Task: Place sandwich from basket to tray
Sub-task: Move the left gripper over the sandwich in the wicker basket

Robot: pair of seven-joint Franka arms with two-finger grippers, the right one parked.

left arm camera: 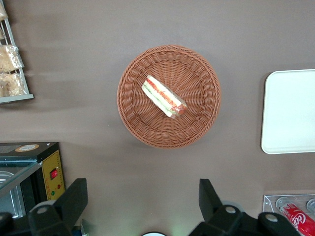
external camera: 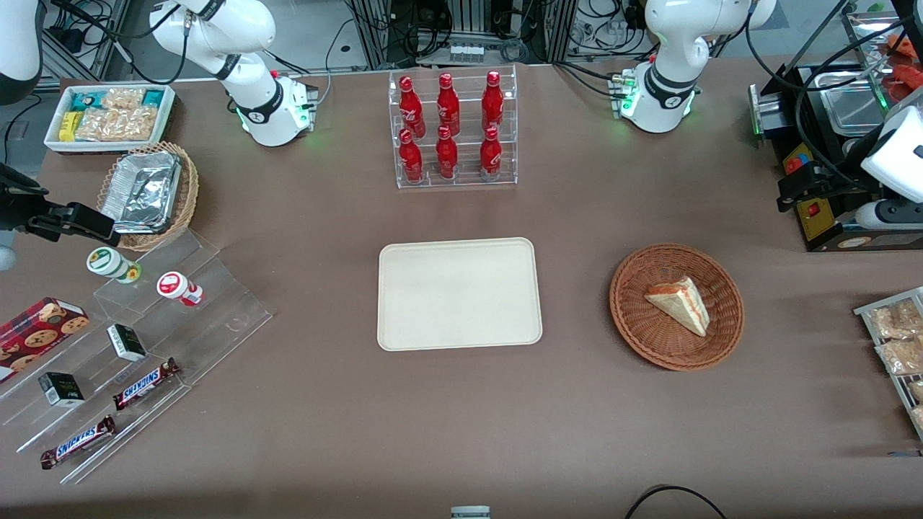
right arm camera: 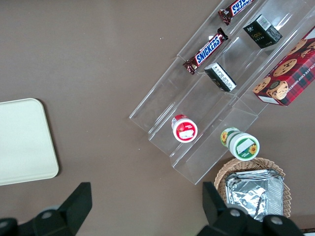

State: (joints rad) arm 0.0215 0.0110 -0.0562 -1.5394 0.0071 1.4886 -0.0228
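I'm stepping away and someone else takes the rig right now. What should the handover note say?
Gripper: open, holding nothing, well above the table and off to one side of the basket, not yet over it.
Sandwich: lying in the round brown basket, untouched.
Tray: beside the basket, toward the parked arm's end; nothing on it.
Done: nothing of the move so far.
Left: bring the gripper over the basket, lower it, grasp the sandwich, lift it, carry it across, set it on the tray.
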